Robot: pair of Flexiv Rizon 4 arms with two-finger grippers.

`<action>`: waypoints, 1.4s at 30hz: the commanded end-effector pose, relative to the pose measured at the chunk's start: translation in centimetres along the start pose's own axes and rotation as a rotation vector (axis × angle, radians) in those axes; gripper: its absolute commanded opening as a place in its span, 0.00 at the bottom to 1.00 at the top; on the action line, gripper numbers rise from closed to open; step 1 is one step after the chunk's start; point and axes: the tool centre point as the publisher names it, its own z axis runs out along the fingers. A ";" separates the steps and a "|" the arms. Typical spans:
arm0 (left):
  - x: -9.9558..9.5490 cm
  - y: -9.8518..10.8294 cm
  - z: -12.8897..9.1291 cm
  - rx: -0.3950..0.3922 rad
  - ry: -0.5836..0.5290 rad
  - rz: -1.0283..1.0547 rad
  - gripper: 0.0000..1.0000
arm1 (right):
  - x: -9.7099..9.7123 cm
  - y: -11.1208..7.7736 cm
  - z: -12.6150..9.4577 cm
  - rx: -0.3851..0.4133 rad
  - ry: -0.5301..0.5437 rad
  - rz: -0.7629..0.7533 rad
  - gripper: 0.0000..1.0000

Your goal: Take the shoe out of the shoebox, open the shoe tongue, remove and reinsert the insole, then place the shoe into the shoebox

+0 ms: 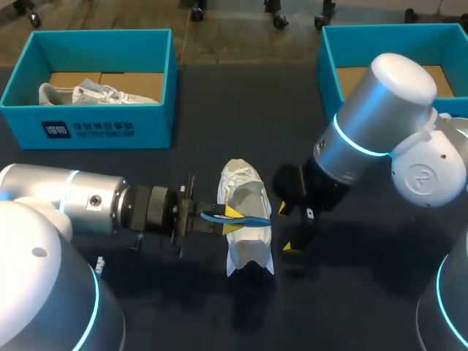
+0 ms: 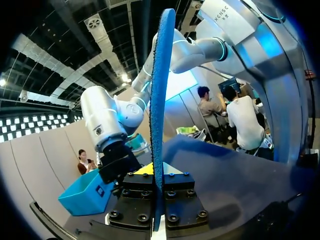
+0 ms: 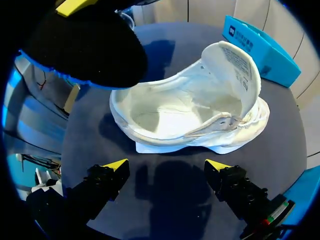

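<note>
A white shoe [image 1: 243,184] lies on the dark table in the middle, its tongue [image 3: 235,62] folded up and its inside bare [image 3: 170,112]. My left gripper [image 1: 229,220] comes in from the left and is shut on the blue insole [image 1: 248,218], held just above the shoe. In the left wrist view the insole [image 2: 160,100] stands edge-on between the fingers [image 2: 159,200]. The right wrist view shows the insole's dark underside [image 3: 85,47] over the shoe's heel end. My right gripper [image 1: 287,228] [image 3: 166,167] stands open beside the shoe, holding nothing.
A blue shoebox [image 1: 95,128] at the back left holds another white shoe [image 1: 88,93]. A second blue shoebox [image 1: 333,62] stands at the back right, partly behind my right arm. The first box [image 3: 260,42] lies beyond the shoe's tongue.
</note>
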 end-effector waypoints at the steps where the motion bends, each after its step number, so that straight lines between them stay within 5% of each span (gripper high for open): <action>1: -0.2 0.7 0.5 0.006 0.006 0.001 0.00 | 0.6 -0.1 0.1 -0.002 -0.015 0.006 1.00; 42: 0.1 3.6 3.4 -0.115 0.014 -0.013 0.00 | 0.8 0.2 0.2 -0.010 -0.014 0.046 1.00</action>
